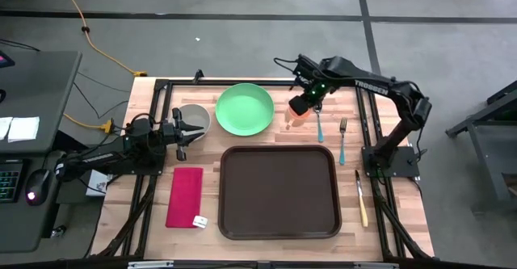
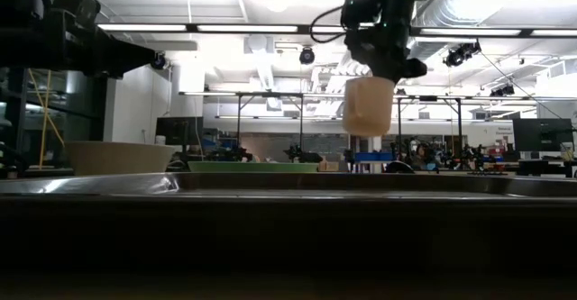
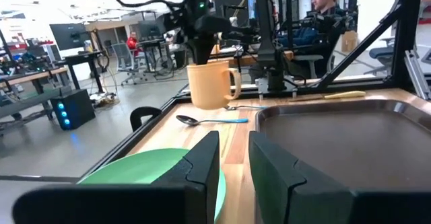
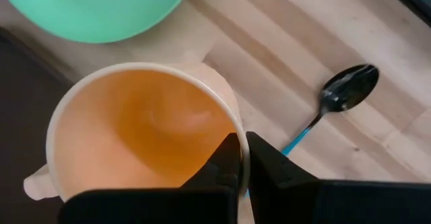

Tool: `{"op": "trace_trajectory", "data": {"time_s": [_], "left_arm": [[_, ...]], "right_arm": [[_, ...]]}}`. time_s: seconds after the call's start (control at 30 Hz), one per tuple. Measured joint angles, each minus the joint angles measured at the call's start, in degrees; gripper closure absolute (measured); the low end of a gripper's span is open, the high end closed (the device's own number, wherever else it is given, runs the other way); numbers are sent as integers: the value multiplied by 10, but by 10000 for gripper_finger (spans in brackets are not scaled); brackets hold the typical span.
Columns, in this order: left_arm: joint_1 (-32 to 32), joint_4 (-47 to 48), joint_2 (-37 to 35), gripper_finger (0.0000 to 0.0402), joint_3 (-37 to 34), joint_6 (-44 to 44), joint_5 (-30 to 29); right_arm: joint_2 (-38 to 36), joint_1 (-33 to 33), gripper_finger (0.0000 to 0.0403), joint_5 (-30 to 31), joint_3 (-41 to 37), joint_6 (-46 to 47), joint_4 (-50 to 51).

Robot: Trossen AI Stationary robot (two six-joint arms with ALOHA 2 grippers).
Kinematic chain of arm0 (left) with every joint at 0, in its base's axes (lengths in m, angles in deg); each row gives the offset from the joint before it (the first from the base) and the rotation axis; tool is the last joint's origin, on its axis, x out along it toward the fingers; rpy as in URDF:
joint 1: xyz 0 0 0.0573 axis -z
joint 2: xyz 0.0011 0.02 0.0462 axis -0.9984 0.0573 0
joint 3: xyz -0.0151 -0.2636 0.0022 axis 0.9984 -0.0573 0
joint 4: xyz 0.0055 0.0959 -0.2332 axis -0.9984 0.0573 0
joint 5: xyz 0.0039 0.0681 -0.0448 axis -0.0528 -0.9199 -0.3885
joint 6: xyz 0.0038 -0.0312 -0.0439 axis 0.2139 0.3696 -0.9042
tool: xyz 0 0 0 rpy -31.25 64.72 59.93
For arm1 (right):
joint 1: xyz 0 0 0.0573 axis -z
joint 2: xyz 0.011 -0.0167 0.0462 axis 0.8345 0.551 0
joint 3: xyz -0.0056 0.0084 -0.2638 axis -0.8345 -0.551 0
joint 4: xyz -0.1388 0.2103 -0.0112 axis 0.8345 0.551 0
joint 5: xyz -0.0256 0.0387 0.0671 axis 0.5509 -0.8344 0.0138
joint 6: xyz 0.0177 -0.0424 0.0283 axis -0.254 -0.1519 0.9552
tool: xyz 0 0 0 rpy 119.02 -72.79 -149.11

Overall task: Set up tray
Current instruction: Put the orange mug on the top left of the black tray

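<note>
Wooden table (image 1: 242, 152) with tray (image 1: 279, 191) bare, nothing loaded yet; right gripper (image 1: 300, 106) pinching mug (image 1: 299, 117) rim aloft, left gripper (image 1: 182, 130) idle, fingers slightly apart

The tray (image 1: 279, 192) lies bare, open from above; plate (image 1: 245, 109) and, seemingly, spoon (image 1: 319, 126) crowd its far edge.

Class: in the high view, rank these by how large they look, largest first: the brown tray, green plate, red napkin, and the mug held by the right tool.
1. Brown tray
2. Green plate
3. Red napkin
4. Mug, though it is lifted off the table toward the camera and partly hidden by the right tool, so its look is less sure.
</note>
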Motion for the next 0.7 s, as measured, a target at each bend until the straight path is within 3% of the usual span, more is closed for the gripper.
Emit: {"op": "trace_trajectory", "data": {"time_s": [0.43, 0.7], "left_arm": [[0, 0, 0, 289, 0, -1, 0], [0, 0, 0, 289, 0, -45, 1]], "right_arm": [[-6, -53, 403, 0, 1, 60, 2], [-6, -69, 403, -6, 1, 100, -34]]}}
